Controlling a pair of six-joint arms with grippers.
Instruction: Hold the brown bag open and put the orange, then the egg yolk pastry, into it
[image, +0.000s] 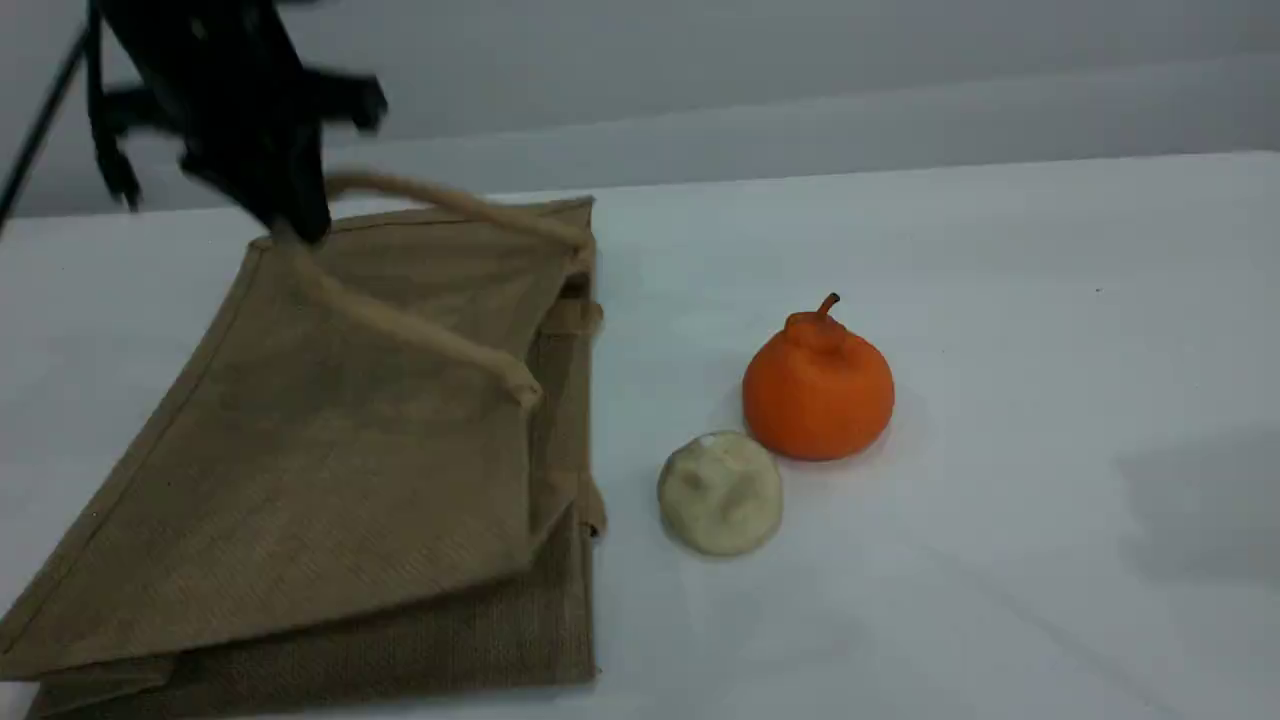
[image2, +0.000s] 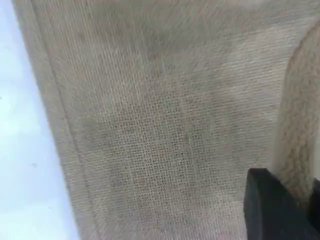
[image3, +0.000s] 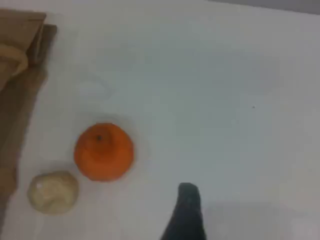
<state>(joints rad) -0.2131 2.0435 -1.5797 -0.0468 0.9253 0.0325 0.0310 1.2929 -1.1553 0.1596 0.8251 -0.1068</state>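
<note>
The brown bag (image: 350, 450) lies on the table's left side, its mouth facing right. My left gripper (image: 300, 225) is shut on the bag's beige rope handle (image: 420, 335) and holds the upper panel up at a slant. In the left wrist view the woven bag (image2: 165, 125) fills the frame, with the handle (image2: 300, 140) beside a dark fingertip (image2: 270, 210). The orange (image: 818, 390) stands right of the bag, stem up. Just in front of it, to its left, sits the egg yolk pastry (image: 720, 492). In the right wrist view one fingertip (image3: 187, 210) hovers right of the orange (image3: 104, 151) and pastry (image3: 52, 191), holding nothing.
The white table (image: 1050, 300) stretches out to the right of the fruit and ends at a pale wall behind. A faint shadow (image: 1200, 500) falls on the table near the right edge.
</note>
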